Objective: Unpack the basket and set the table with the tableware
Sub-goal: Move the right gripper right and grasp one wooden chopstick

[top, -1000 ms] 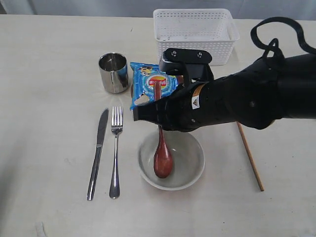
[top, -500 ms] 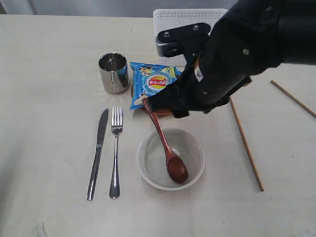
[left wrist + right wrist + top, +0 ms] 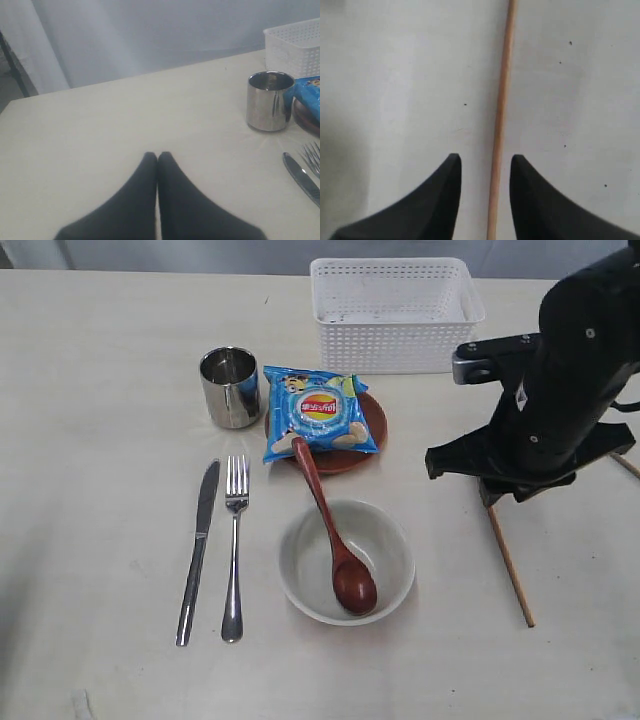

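Straddling wooden chopstick (image 3: 502, 90) with right gripper (image 3: 485, 157), jaws parted, not gripping.
Holding left gripper (image 3: 157, 156) clenched, empty, above table (image 3: 100, 125).

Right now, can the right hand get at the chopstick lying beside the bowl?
Probably yes. The right hand hangs over the chopstick, open and straddling it, and nothing else lies on or against the stick there.
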You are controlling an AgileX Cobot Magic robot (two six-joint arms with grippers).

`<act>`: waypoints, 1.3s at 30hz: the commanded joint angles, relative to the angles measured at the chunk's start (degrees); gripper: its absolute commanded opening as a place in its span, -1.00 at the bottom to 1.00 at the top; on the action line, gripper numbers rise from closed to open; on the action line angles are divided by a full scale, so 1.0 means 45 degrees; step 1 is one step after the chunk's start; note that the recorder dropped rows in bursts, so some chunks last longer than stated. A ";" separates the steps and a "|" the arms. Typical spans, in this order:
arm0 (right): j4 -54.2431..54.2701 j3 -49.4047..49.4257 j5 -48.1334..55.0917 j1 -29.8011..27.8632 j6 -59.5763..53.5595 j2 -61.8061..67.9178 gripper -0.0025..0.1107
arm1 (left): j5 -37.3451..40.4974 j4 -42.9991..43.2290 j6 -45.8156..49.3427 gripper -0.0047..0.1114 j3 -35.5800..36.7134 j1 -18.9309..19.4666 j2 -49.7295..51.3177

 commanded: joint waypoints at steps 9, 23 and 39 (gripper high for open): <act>0.0591 0.0119 -0.1751 -0.0516 -0.1725 0.2339 -0.40 | -0.0101 -0.0155 -0.0044 -0.92 0.0022 0.0068 -0.0034; 0.0018 -0.0259 -0.1096 -0.0516 -0.2183 0.2165 -0.40 | -0.0101 -0.0155 -0.0044 -0.92 0.0022 0.0068 -0.0034; 0.0044 -0.0259 -0.1012 -0.0516 -0.2490 0.3479 -0.96 | -0.0101 -0.0155 -0.0044 -0.92 0.0022 0.0068 -0.0034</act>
